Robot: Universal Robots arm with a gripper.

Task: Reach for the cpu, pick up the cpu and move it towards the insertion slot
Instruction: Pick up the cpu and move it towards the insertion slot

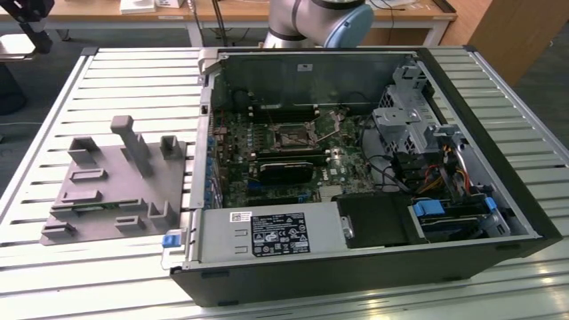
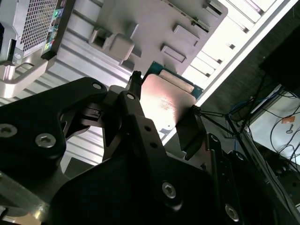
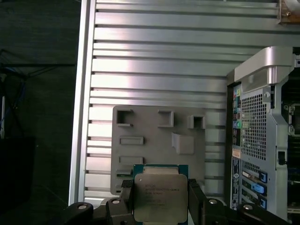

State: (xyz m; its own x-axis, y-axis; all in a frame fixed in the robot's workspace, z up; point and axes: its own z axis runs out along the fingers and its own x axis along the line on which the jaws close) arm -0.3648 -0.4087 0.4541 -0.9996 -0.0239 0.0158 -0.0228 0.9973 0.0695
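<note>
In both wrist views my gripper [image 3: 161,200] [image 2: 164,111] is shut on the cpu [image 3: 161,194] [image 2: 166,98], a flat square chip with a silvery top and a thin green rim. One black finger [image 3: 125,199] presses each side edge. The chip hangs well above the grey plastic fixture [image 3: 159,150] [image 2: 140,23], over its near edge. In the exterior view the insertion slot [image 1: 292,137] is a small dark square socket with a metal frame, on the motherboard inside the open computer case [image 1: 498,220]. The fixture [image 1: 116,180] lies at the exterior view's left, outside the case.
The fixture and case rest on a slatted aluminium table [image 1: 133,73] [image 3: 154,70]. The case's perforated back panel [image 3: 255,136] stands beside the fixture. Inside are a black card [image 1: 284,170], a drive cage [image 1: 404,127], cables [image 1: 444,173] and a power supply [image 1: 266,233]. The arm's base [image 1: 320,23] stands behind.
</note>
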